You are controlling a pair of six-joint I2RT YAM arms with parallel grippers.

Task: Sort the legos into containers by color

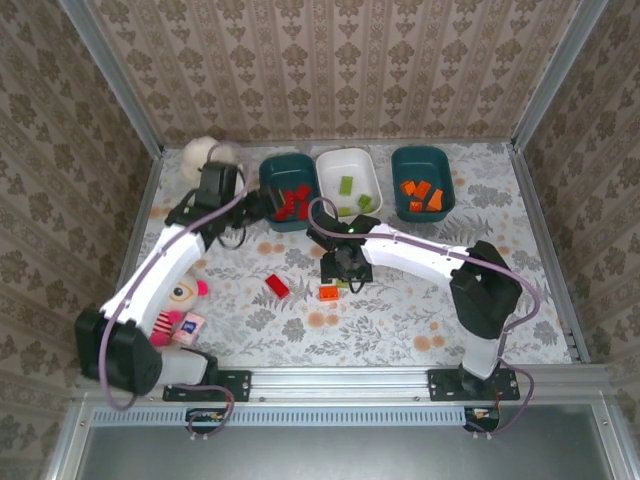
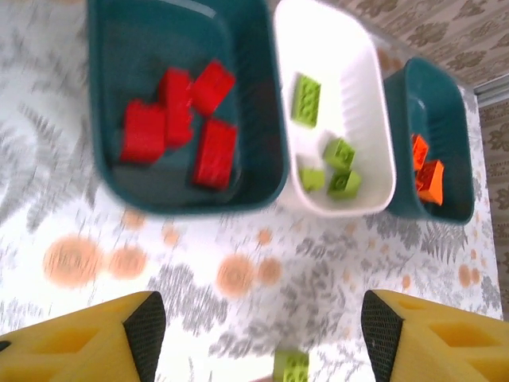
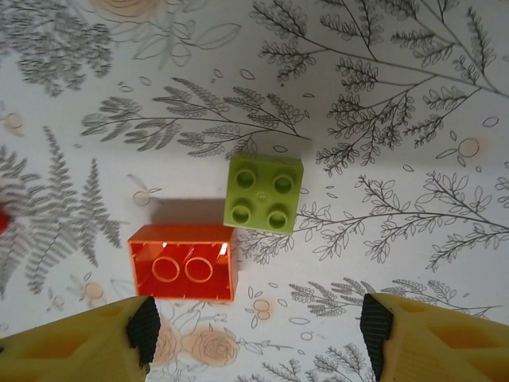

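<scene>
- Your left claw (image 2: 254,330) hangs with its yellow fingers (image 2: 79,342) spread apart and nothing between them, just in front of the left teal tub (image 2: 135,48).
- Your right claw (image 3: 254,330) is spread the same way and empty, hovering above two loose bricks on the flowered table (image 3: 413,119).
- Under it you see the lime green brick (image 3: 266,192), a square piece lying studs up with four round studs showing.
- Beside it lies the orange brick (image 3: 184,261), a longer piece turned hollow side up with two round tubes visible inside. Its upper right corner meets the green one's lower left corner, touching or very nearly.
- From the top camera you can pick out a red brick (image 1: 277,286) lying alone on the table, left of that pair and apart from it.
- In the left teal tub you have the red bricks (image 2: 179,119), a handful of chunky glossy pieces bunched near the middle.
- Between the two teal tubs stands the white tub (image 2: 342,64) with the lime green bricks (image 2: 306,99): one longer piece toward the back and three smaller ones clustered nearer you.
- On the far right, the right teal tub (image 2: 445,103) holds the orange bricks (image 2: 428,175).
- All three tubs stand side by side along the far edge of the table.
</scene>
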